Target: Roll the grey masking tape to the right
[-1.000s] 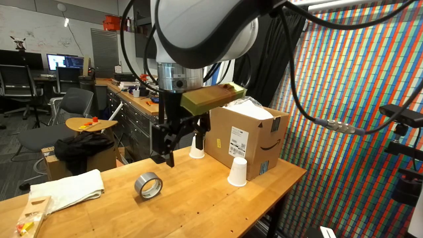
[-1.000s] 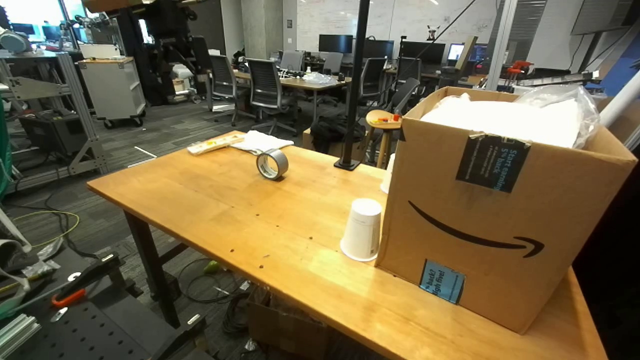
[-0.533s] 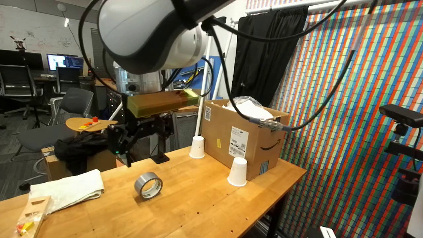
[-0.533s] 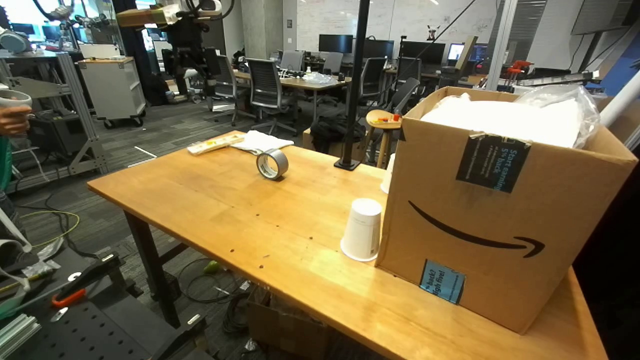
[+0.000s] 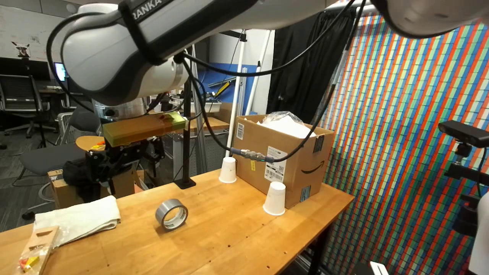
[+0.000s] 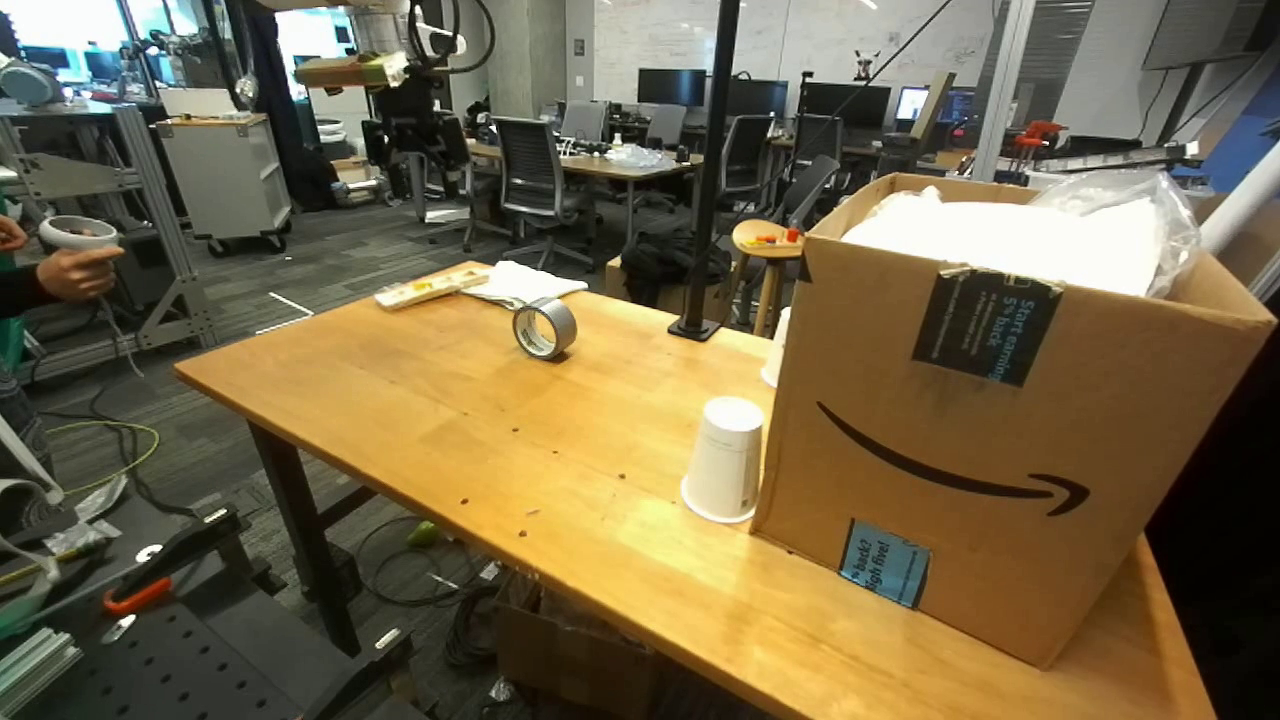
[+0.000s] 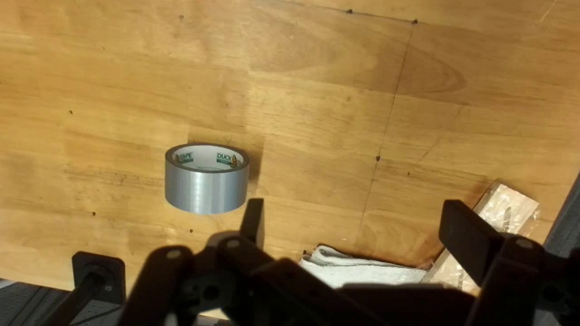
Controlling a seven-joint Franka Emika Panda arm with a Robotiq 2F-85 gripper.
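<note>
We're seeing the tape [image 5: 165, 209] standing upright on its rim on the worktop [image 5: 214, 233], sitting between the cloth [image 5: 78, 218] and two upside-down cups [image 5: 274, 199]. We're getting a decent look at the jaws in the wrist view: they're hanging above the worktop, spread pretty wide and holding nothing, with the tape showing up just left of the gap between them. In both exterior views they're hovering apart from it. The cups are sitting just beside the box [image 5: 290, 179], and a wooden board [image 5: 42, 241] is lying right by the cloth.
</note>
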